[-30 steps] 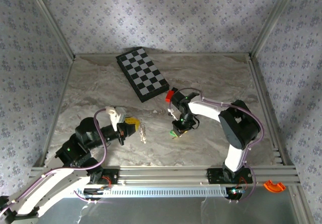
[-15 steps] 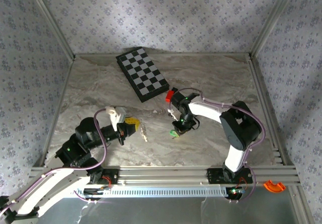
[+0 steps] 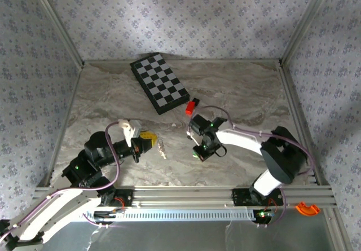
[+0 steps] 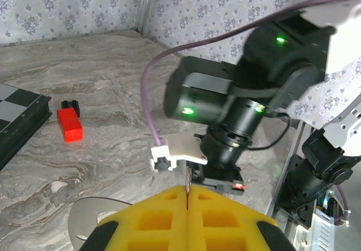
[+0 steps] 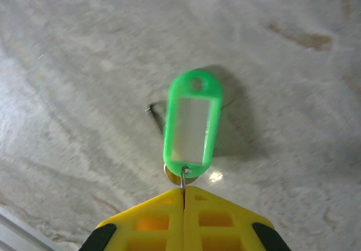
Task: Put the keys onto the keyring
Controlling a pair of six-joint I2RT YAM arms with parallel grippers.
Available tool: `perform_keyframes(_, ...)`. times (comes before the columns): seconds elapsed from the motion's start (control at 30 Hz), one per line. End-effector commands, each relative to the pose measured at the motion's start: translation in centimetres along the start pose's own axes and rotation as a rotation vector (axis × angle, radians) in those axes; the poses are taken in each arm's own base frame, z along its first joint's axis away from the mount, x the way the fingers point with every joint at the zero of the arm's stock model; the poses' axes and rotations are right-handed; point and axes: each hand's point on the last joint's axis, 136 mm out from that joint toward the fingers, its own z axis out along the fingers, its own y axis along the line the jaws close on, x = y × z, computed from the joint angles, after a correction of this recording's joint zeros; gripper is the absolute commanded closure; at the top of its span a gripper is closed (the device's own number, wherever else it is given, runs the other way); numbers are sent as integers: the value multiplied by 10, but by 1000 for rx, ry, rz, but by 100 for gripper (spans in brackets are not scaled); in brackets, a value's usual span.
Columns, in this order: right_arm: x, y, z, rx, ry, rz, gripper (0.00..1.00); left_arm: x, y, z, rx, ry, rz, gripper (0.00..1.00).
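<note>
Right claw (image 5: 184, 189) closed, pads pinching the small wire loop at one end of the key (image 5: 192, 124). The key has a green plastic head with a clear window and seems to hang off the pad tips just over the counter (image 5: 67, 48), shadow right under it. Left claw (image 4: 186, 192) closed too, with a thin metal sliver sticking out between its pads. That looks like a grip on the keyring (image 3: 162, 148), which sits just beside that claw's tip, left of the key with a gap between them. Handling guess: key very light, plastic head stiff and smooth, free to swing on its loop, so best hold is the loop or the head's edge. Keyring is thin, springy, slippery wire; pinch near one end, leave the opening free.
</note>
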Motion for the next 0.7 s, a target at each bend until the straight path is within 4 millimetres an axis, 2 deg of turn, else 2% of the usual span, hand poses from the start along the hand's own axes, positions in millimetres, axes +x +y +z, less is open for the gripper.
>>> perform_keyframes(0.0,-16,2,-5,56,-178,27,100,-12,-2,-2,13,-53,-5,100)
perform_keyframes(0.1,-21,1,-11,101,-315,41,100,-12,-3,-2,15,-52,-7,100)
perform_keyframes(0.2,-28,3,-20,76,-476,60,100,-12,-3,-2,16,-53,-9,100)
perform_keyframes(0.33,-30,-3,-30,76,-603,67,100,-13,-3,-3,14,-52,-10,100)
perform_keyframes(0.67,-20,-14,-20,100,-626,86,100,-14,-1,-2,6,-55,-5,100)
